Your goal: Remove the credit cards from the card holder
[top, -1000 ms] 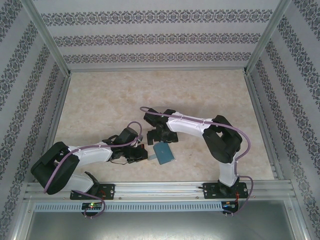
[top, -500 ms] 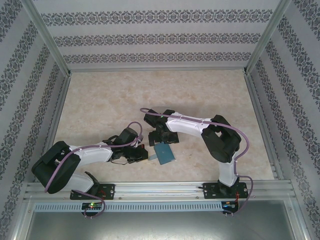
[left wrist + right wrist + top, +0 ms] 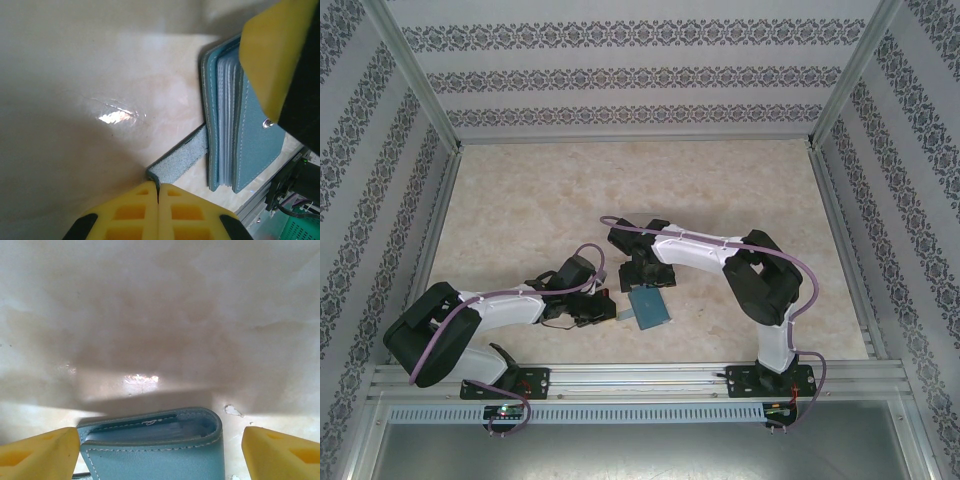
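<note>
The teal card holder [image 3: 649, 309] lies on the table between the two arms, folded, with a snap stud on its cover [image 3: 252, 145]. Between its covers show thin pale layer edges [image 3: 227, 115]; I cannot tell the credit cards apart among them. My left gripper [image 3: 158, 192] is shut on the end of the holder's strap tab [image 3: 182, 159], which stretches out sideways from the holder. My right gripper [image 3: 161, 439] stands open astride the card holder [image 3: 155, 455], one yellow finger [image 3: 42, 452] on each side, neither clearly pressing on it.
The pale marble-patterned tabletop [image 3: 540, 200] is ringed by patterned walls and an aluminium frame [image 3: 640, 380] along the near edge. One right-gripper finger [image 3: 272, 55] hangs over the holder in the left wrist view.
The right gripper has settled slightly lower over the card holder. The left arm and the holder have not visibly moved.
</note>
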### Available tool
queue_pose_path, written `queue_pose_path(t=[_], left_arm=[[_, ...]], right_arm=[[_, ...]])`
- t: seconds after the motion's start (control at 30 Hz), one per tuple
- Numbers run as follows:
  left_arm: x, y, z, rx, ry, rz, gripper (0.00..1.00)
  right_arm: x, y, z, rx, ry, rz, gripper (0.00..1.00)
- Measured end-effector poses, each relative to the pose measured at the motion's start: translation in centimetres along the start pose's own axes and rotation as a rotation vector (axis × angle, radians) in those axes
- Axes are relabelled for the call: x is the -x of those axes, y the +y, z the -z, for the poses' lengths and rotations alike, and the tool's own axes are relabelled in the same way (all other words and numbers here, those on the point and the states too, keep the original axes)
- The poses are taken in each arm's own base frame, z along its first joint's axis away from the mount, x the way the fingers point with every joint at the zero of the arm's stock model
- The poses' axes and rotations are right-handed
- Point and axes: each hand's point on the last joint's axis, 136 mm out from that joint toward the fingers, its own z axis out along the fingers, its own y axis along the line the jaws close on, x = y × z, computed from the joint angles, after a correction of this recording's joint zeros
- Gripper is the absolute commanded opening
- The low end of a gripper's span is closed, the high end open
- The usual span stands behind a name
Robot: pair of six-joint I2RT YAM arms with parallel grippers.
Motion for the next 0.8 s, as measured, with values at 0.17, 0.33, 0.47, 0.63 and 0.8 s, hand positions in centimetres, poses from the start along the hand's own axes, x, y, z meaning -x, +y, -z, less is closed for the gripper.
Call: queue_pose_path(t=[0.17, 0.33, 0.47, 0.63, 0.8], left_arm=[[0.0, 0.0, 0.0, -0.003, 0.005, 0.002, 0.0], [0.0, 0.0, -0.1, -0.007, 0.011, 0.009, 0.0], [0.0, 0.0, -0.2, -0.012, 0.012, 0.007, 0.0], [0.0, -0.1, -0.2, -0.015, 0.014, 0.007, 0.0], [0.1, 0.0, -0.2, -0.017, 0.017, 0.011, 0.0]], right_arm=[[-0.2, -0.2, 0.7, 0.0, -0.002, 0.0, 0.82], [-0.2, -0.5, 1.6, -0.003, -0.016, 0.0, 0.8], [-0.3, -0.9, 2.5, -0.01, -0.027, 0.0, 0.8], [-0.5, -1.3, 3.2, -0.02, -0.035, 0.0, 0.79], [-0.6, -1.7, 3.8, -0.029, -0.043, 0.0, 0.78]])
